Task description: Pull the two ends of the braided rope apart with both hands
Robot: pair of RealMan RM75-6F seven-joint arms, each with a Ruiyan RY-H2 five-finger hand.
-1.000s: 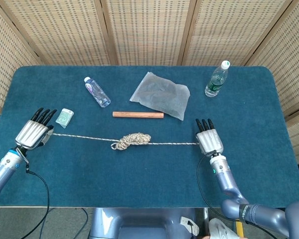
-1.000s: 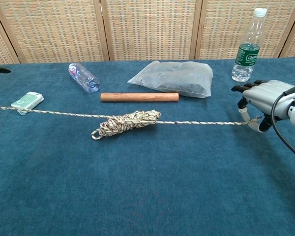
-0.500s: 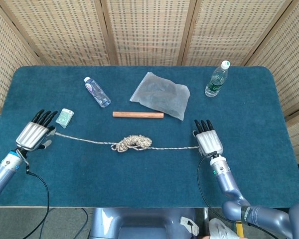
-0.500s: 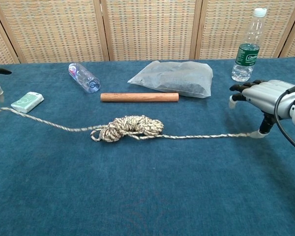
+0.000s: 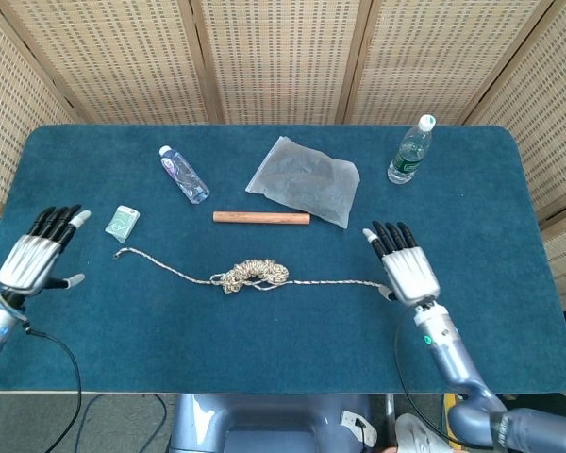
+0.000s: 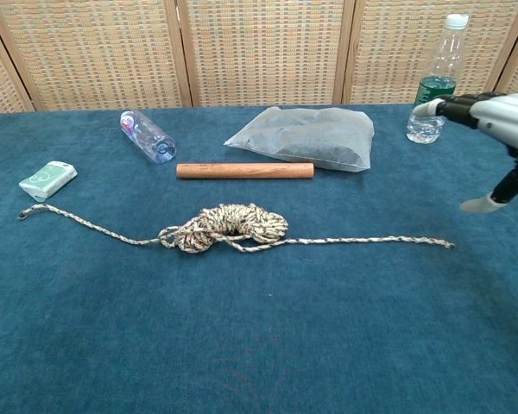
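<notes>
The braided rope [image 5: 253, 275] [image 6: 229, 229] lies slack on the blue table, bunched into a coil at its middle. Its left end [image 5: 119, 252] [image 6: 22, 215] rests free near the small green packet. The right end [image 5: 385, 285] [image 6: 449, 244] also lies free on the cloth. My left hand [image 5: 36, 258] hovers at the table's left edge with fingers spread, holding nothing; the chest view does not show it. My right hand [image 5: 408, 269] [image 6: 496, 121] is lifted just right of the rope's right end, fingers apart and empty.
A wooden dowel [image 5: 261, 217] lies behind the coil. A clear plastic bag [image 5: 304, 181], a lying small bottle [image 5: 183, 174], an upright water bottle [image 5: 410, 151] and a green packet [image 5: 123, 223] sit further back.
Both hands have let go of the rope ends and drawn outward and up. The rope went from taut to slack and now lies loose on the table.
</notes>
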